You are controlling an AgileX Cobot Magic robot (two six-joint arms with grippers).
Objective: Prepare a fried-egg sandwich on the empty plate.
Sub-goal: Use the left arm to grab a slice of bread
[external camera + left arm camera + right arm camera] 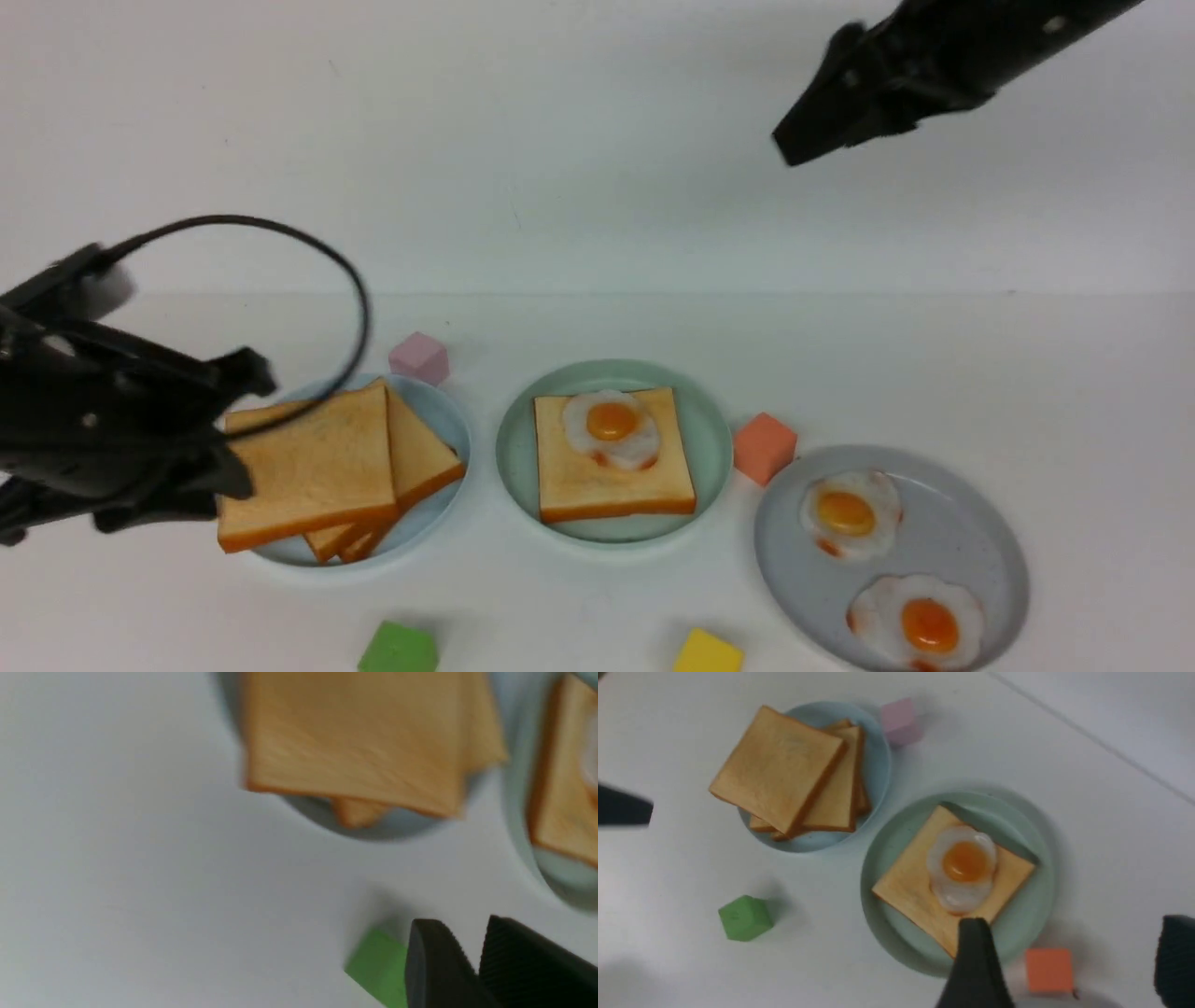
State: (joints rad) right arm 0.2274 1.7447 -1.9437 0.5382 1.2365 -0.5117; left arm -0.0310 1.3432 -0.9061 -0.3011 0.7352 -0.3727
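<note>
The left gripper sits at the left edge of the front view, level with the left edge of the toast stack. In its wrist view the two fingers stand a little apart with nothing between them. They are low in that frame, beside the green cube, and the bread is well clear of them towards the top. The top slice lies just to the right of this gripper in the front view, on the pale blue plate. It is flat and skewed over the slices beneath, with its left edge hanging past the rim towards the jaws. Being square, it offers no long axis; the overhanging edge looks like the one to take. Further right, in the middle of the frame, the mint-green plate carries the base slice with the fried egg on its far half. The carry would therefore run left to right. The right gripper is spread wide and empty, high in the upper right of the front view, so the left arm is judged nearer.
</note>
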